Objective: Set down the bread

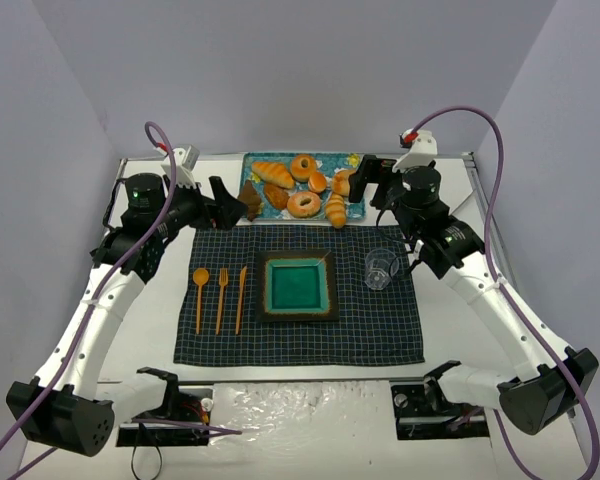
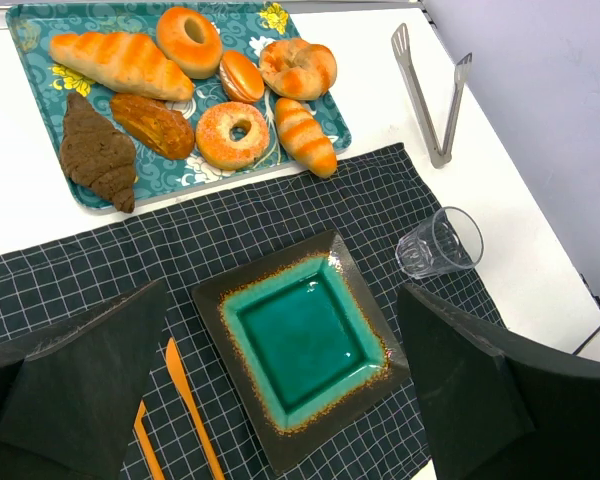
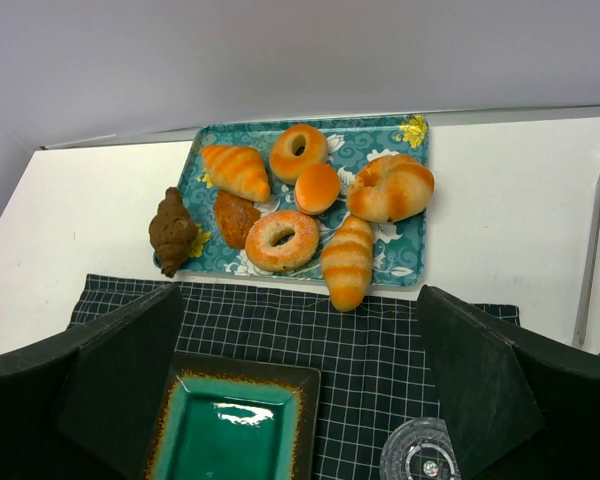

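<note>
The bread (image 3: 390,187), a plump golden-orange bun with pale streaks, lies at the right end of the patterned teal tray (image 3: 408,262), and shows in the left wrist view too as the bun (image 2: 298,67). From above, the bun (image 1: 341,182) sits right beside my right gripper (image 1: 359,183). That right gripper (image 3: 300,390) is open and empty, hovering at the tray's right end. My left gripper (image 2: 290,400) is open too; from above, the left gripper (image 1: 232,205) hangs near the tray's left end.
The tray also holds ring pastries (image 3: 281,240), ridged rolls (image 3: 347,261) and a dark croissant (image 3: 173,232). A clear glass (image 1: 380,268) stands right of the plate (image 1: 262,262). Orange cutlery (image 1: 220,298) lies left of it. Metal tongs (image 2: 430,95) rest on the table right of the tray.
</note>
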Robot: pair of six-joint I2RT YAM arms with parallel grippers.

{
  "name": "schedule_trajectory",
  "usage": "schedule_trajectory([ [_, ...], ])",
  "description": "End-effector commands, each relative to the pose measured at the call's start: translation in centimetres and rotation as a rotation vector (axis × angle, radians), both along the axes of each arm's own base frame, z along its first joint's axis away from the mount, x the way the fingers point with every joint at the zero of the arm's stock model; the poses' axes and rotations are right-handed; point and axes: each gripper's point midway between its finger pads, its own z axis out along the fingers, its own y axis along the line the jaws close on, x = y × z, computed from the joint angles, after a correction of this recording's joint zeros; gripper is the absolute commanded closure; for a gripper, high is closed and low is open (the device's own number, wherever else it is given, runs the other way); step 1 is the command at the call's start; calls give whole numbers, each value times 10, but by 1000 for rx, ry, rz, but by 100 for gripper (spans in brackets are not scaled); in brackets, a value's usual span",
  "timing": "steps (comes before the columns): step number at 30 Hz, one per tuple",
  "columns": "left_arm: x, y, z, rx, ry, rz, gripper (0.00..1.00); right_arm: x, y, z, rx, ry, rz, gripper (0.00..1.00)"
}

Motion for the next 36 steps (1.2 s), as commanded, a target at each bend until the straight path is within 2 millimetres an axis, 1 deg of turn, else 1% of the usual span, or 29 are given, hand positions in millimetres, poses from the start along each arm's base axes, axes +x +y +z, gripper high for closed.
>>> schedule_trajectory([
  [1,3,-4,28,-14,-102,-15,3,-4,-3,42,60,-123,-2,0],
  [5,3,-4,28,-13,-100,-13,3,-3,-5,45,54,-117,-13,0],
  [8,3,-4,28,-14,-100,-16,3,4,-7,45,41,-115,-37,0],
  [10,4,-4,27,-14,-99,-15,3,13,-9,42,22,-111,-64,0],
  [12,4,-4,26,-13,-96,-15,3,33,-17,30,-7,-80,-116,0],
  [13,4,-4,26,-13,-96,-15,3,45,-27,24,-8,-63,-147,0],
  [15,4,-5,25,-11,-92,-15,3,66,-52,14,24,-28,-210,0],
  [16,4,-4,25,-12,-93,-13,3,79,-72,4,54,4,-252,0],
  [20,5,-4,24,-9,-89,-12,3,107,-122,-31,42,95,-402,0],
  [23,6,-4,22,-6,-85,-11,3,126,-145,-63,24,159,-459,0],
  [24,6,-4,22,-5,-85,-10,3,130,-154,-66,23,166,-480,0],
  [25,6,-4,22,-5,-85,-10,3,132,-155,-75,16,185,-483,0],
  [26,6,-4,23,-3,-89,-9,3,136,-164,-90,2,224,-503,0],
  [27,6,-3,23,-1,-91,-8,3,139,-173,-101,-5,250,-522,0],
  [29,6,-2,23,4,-92,-5,3,143,-187,-114,0,274,-549,0],
  [30,6,-2,23,5,-90,-5,3,146,-191,-121,6,288,-554,0],
  [32,6,-2,22,5,-88,-3,3,151,-193,-144,-1,335,-555,0],
  [33,7,-2,22,5,-86,-3,3,151,-206,-149,-1,345,-580,0],
  [36,7,-1,22,10,-91,2,3,153,-218,-169,-24,382,-610,0],
])
